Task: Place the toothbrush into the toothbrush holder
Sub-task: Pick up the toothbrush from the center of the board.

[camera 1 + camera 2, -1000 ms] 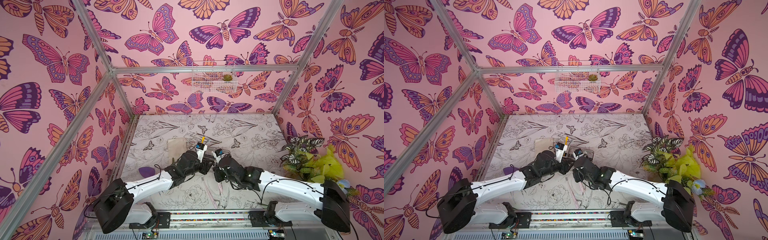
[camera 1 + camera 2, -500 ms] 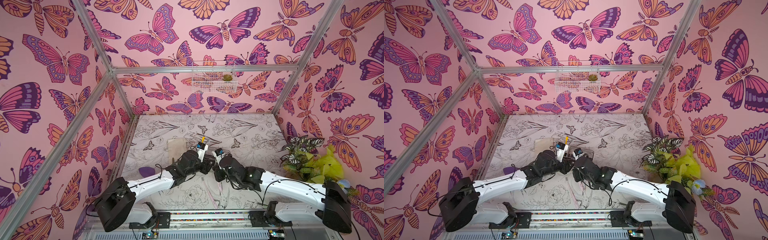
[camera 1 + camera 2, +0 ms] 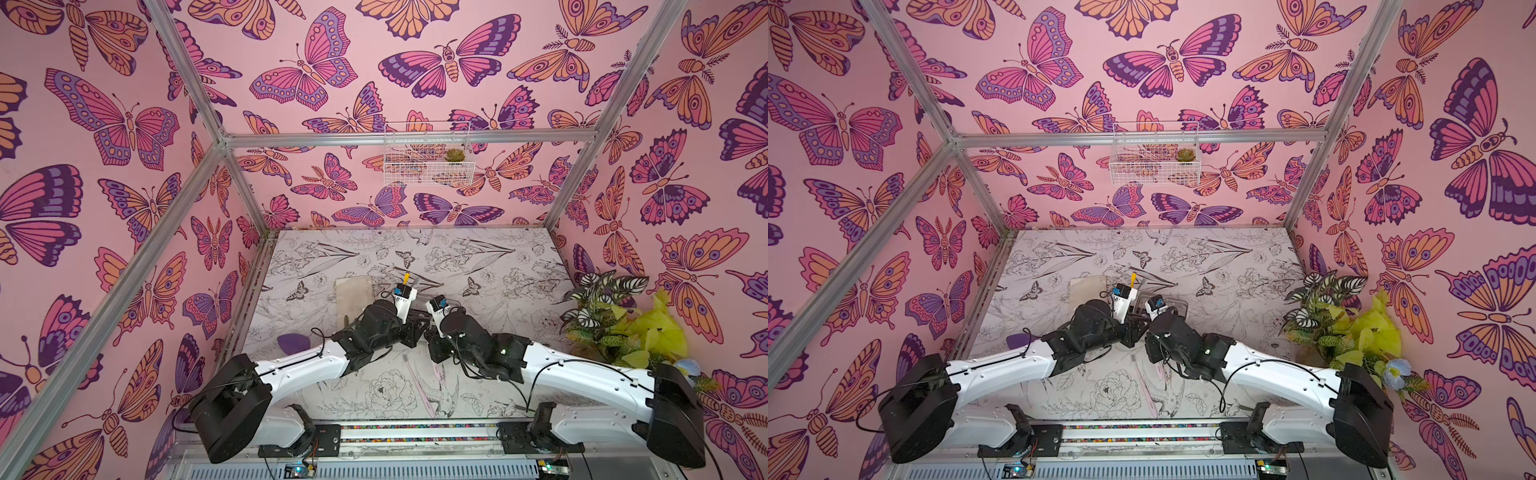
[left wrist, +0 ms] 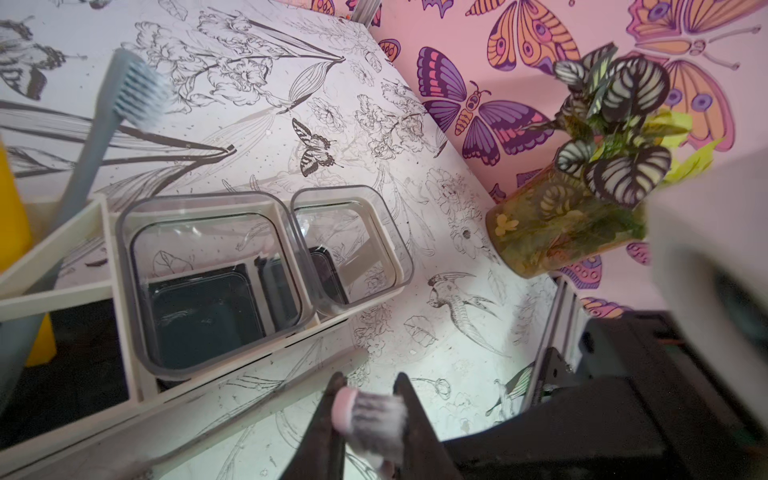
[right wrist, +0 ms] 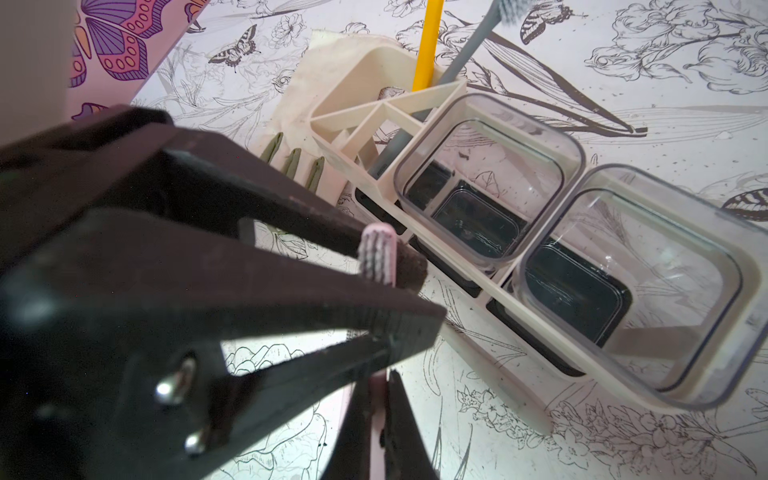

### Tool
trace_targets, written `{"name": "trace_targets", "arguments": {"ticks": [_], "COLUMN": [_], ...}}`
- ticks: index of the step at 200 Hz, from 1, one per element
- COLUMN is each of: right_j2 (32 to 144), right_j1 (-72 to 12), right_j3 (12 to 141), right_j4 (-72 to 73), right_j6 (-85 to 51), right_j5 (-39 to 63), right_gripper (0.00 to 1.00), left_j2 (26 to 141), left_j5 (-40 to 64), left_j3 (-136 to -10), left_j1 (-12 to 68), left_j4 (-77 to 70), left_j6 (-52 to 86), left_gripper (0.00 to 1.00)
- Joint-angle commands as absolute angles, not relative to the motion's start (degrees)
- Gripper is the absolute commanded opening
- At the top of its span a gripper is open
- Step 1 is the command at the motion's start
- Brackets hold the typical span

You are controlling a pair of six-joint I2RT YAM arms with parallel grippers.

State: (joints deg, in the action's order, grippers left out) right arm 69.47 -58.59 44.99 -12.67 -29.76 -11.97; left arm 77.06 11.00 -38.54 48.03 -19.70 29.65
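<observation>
The grip changes right now: the left hand is drawn in, and the pink toothbrush is caught at its bristled end. In the left wrist view the head is seen pressed between the two fingers, so it is pinched, not merely straddled. The handle is clamped lower down by the right hand, whose jaws are pressed together on it. The brush is held at two places at once, which is read as a handover in mid-course.

The toothbrush holder stands on the worktop just beyond both hands. Its slotted compartment is already occupied by a grey brush and a yellow brush, while the two clear cups are left empty. The pink toothbrush is not yet inside; it is kept in front of the holder, near but apart. Whether its far end rests on the worktop cannot be told.

A release by the right hand is judged to be needed next, so the brush can be swung upright and lowered into a free slot.
</observation>
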Motion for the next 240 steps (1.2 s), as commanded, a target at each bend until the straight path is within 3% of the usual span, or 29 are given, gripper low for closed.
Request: {"name": "trace_targets", "arguments": {"ticks": [1,54,158,174,240], "right_j2": [69.1,69.2,68.6,68.4,67.1], "right_j1": [-58.7,-58.7,-58.7,-58.7,-58.7], "right_j3": [46.4,46.4,46.3,46.3,45.6], "right_j4": [-11.9,-12.3,-12.7,-12.9,-12.7], "right_j6": [-29.2,-29.2,-29.1,-29.1,-29.2], "right_j5": [-11.6,-11.9,-12.2,-12.3,-12.2], "right_gripper": [0.00,0.00,0.00,0.08,0.10], "left_j2": [76.8,77.0,75.6,75.5,74.3], "left_j5": [11.1,11.0,9.5,9.4,7.9], "left_j3": [-39.9,-40.0,-39.4,-39.2,-38.5], "left_j1": [48.2,48.2,48.2,48.1,48.2], "left_j4": [-20.4,-20.6,-20.5,-20.5,-20.5], "left_j6": [28.7,28.5,26.1,26.0,24.4], "left_gripper": [0.10,0.00,0.00,0.00,0.00]}}
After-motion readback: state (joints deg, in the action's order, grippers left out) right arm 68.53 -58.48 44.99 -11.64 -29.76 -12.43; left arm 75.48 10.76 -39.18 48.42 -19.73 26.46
